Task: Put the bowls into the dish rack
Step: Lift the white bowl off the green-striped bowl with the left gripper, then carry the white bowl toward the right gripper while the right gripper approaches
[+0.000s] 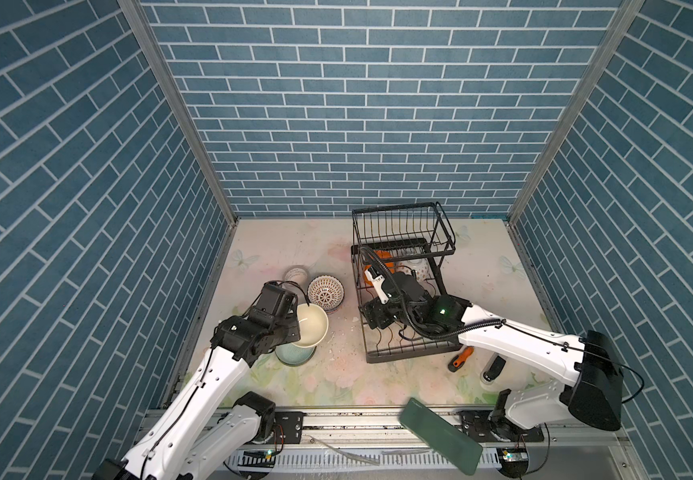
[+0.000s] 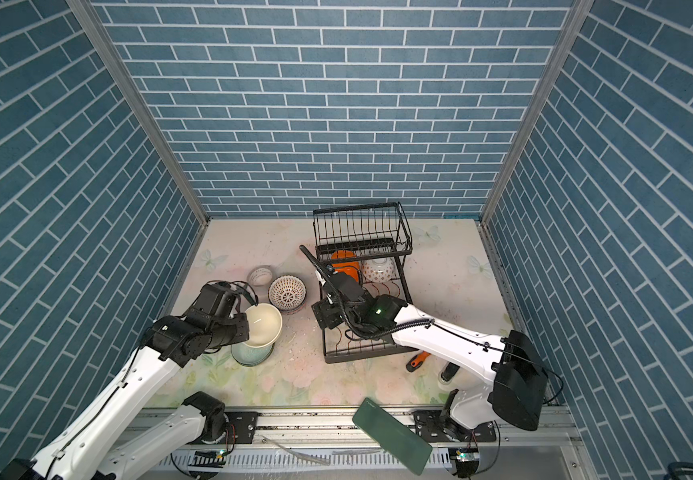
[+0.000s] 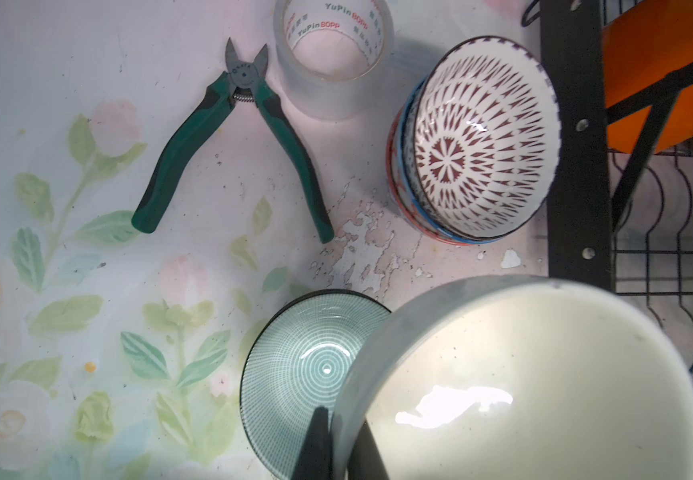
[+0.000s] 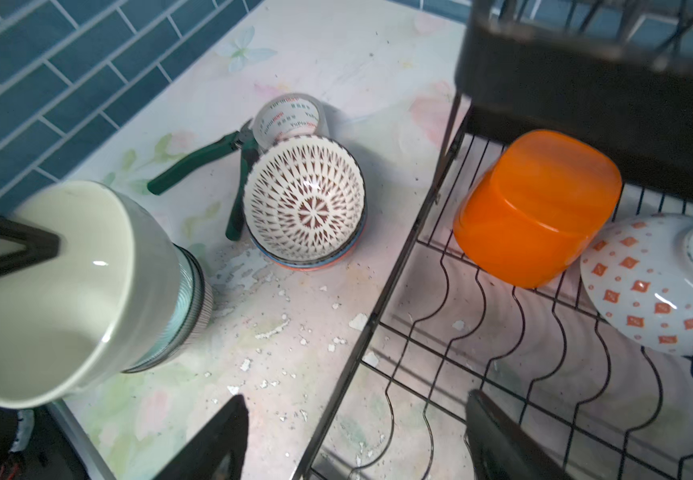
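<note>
My left gripper (image 3: 342, 449) is shut on the rim of a plain cream bowl (image 1: 311, 328), one finger inside and one outside. It holds the bowl tilted just above a pale green bowl (image 3: 295, 365) on the table. A stack of patterned bowls (image 1: 325, 291) stands to the left of the black wire dish rack (image 1: 409, 359). On the rack's lower tier an orange bowl (image 4: 540, 208) and a white bowl with orange diamonds (image 4: 648, 291) lie upside down. My right gripper (image 4: 355, 397) hangs open and empty over the rack's left edge.
A tape roll (image 3: 332, 41) and green pliers (image 3: 232, 137) lie behind the bowls. To the right of the rack's front are an orange-handled screwdriver (image 1: 460, 359) and a dark cylinder (image 1: 494, 368). A dark green flat pad (image 1: 440, 440) rests on the front rail.
</note>
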`<move>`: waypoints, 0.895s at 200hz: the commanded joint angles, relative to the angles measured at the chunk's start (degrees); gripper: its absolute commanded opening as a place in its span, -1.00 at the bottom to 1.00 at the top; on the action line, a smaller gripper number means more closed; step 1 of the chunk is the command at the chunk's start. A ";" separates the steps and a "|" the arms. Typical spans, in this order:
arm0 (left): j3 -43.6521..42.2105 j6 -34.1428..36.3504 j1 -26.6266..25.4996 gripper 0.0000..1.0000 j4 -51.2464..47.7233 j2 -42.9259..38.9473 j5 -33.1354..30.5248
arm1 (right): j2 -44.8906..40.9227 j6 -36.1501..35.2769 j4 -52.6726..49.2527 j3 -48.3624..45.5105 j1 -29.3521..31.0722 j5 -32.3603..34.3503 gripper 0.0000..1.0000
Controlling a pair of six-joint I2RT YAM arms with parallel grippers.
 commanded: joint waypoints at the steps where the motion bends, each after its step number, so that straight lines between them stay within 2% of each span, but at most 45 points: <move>1: 2.81 -1.05 -2.73 -1.00 3.76 1.94 -0.50 | 0.62 -1.43 -5.34 5.76 0.91 1.21 0.63; 77: 6.71 -3.21 -13.08 -1.00 10.47 15.12 -4.38 | 2.96 -1.91 -10.13 10.22 3.73 1.77 0.62; 109: 9.50 -3.78 -17.43 -1.00 12.48 20.43 -5.55 | 4.99 -0.38 -13.23 11.25 4.44 4.78 0.62; 179: 12.73 -4.10 -21.26 -1.00 15.04 26.71 -4.84 | 6.44 3.48 -16.16 8.51 4.38 11.48 0.51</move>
